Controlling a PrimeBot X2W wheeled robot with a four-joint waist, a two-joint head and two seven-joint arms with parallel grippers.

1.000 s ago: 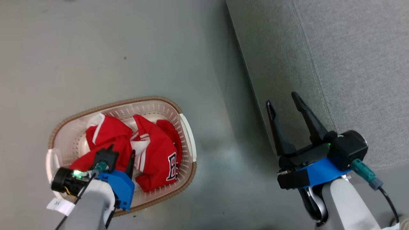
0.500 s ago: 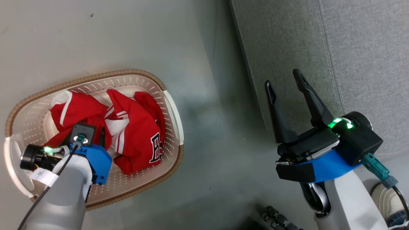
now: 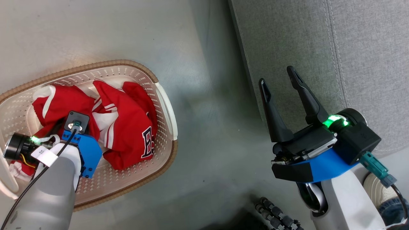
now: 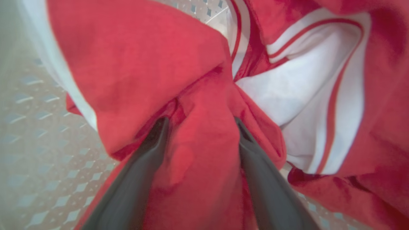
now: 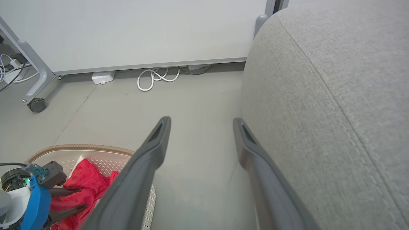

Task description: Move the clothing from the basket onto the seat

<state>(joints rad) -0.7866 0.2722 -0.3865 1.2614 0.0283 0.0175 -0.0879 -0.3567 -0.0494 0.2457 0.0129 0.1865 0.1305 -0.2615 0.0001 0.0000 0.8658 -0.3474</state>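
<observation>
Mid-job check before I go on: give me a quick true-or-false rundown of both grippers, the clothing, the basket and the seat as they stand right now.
1. The red clothing lies inside the basket. True.
2. The left gripper is open, its fingers on either side of a ridge of red fabric. True.
3. The right gripper is shut on a piece of clothing. False: it is open and holds nothing, hovering by the edge of the seat.
4. Some clothing already lies on the seat. False: the clothing in view is all in the basket.
5. The basket stands on the seat. False: it stands on the floor beside the seat.
</observation>
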